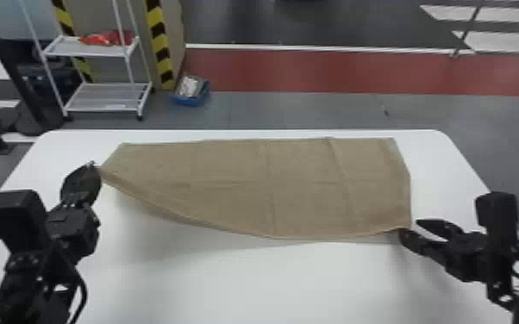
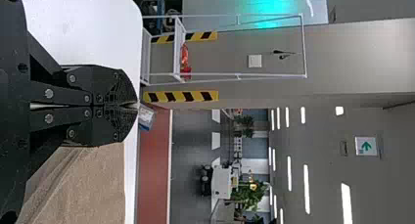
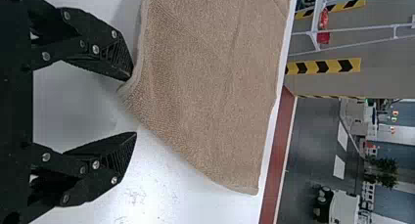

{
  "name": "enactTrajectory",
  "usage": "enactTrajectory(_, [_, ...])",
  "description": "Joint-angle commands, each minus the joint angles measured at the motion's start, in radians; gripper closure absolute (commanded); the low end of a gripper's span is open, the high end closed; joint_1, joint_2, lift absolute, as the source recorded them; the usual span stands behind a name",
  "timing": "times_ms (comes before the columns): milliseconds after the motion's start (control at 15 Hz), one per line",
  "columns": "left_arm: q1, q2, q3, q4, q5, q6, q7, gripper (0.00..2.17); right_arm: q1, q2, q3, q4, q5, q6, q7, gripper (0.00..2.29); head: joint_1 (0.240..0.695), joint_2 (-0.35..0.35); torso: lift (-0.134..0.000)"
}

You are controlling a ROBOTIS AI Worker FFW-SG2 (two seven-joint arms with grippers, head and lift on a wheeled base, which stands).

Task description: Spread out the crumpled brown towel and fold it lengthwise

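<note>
On the white table (image 1: 250, 286), the brown towel (image 1: 237, 194) lay spread almost flat, as a wide piece, with its far edge near the far edge of the table. Some crease lines crossed it. At the robot's left side, the left gripper (image 1: 92, 165) was closed on the near left corner of the towel and held this corner up, so that the near edge rose toward it, with a shadow below. In the left wrist view, both fingers of the left gripper (image 2: 137, 105) were pressed together. The right gripper (image 1: 409, 227) was at the near right corner. In the right wrist view, the fingers of the right gripper (image 3: 133, 105) stood wide apart, and it had hold of nothing. One fingertip was at the towel's edge, but I cannot tell if it touched. Behind the table, a white rack (image 1: 107, 103) stood on the floor, near a blue basket (image 1: 192, 101).
</note>
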Motion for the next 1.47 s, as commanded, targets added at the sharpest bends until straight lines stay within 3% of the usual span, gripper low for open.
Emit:
enactTrajectory(0, [-0.002,0.001,0.005,0.0,0.0,0.0,0.0,1.44,-0.015,-0.002,0.003,0.003,-0.006,0.006,0.001,1.39,0.695,-0.029,-0.124])
enactTrajectory(200, [0.004,0.001,0.011,-0.023,0.002,0.0,0.0,1.44,-0.001,0.006,0.006,-0.049,-0.027,0.003,0.012,1.58,0.695,-0.024,-0.124])
enactTrajectory(533, [0.008,-0.001,0.035,-0.061,0.002,0.0,0.0,1.44,0.008,0.009,-0.026,-0.184,-0.084,0.028,0.027,1.6,0.695,-0.003,-0.124])
enactTrajectory(667, [0.028,-0.001,0.045,-0.112,0.009,0.0,-0.002,1.44,0.008,0.006,-0.061,-0.256,-0.123,0.11,0.049,1.6,0.695,-0.004,-0.124])
enactTrajectory(867, [0.074,0.002,0.062,-0.209,0.051,0.006,-0.009,1.44,-0.047,-0.016,-0.078,-0.331,-0.084,0.255,0.116,1.6,0.695,-0.02,-0.124])
enactTrajectory(1067, [0.064,0.001,0.043,-0.182,0.041,0.021,-0.014,1.44,-0.136,-0.028,0.009,-0.233,0.032,0.31,0.139,1.56,0.695,-0.039,-0.124])
enactTrajectory(1400, [0.067,0.001,0.025,-0.121,0.031,0.003,-0.02,1.44,-0.118,-0.027,0.124,-0.057,0.048,0.181,0.159,1.5,0.695,0.007,-0.124])
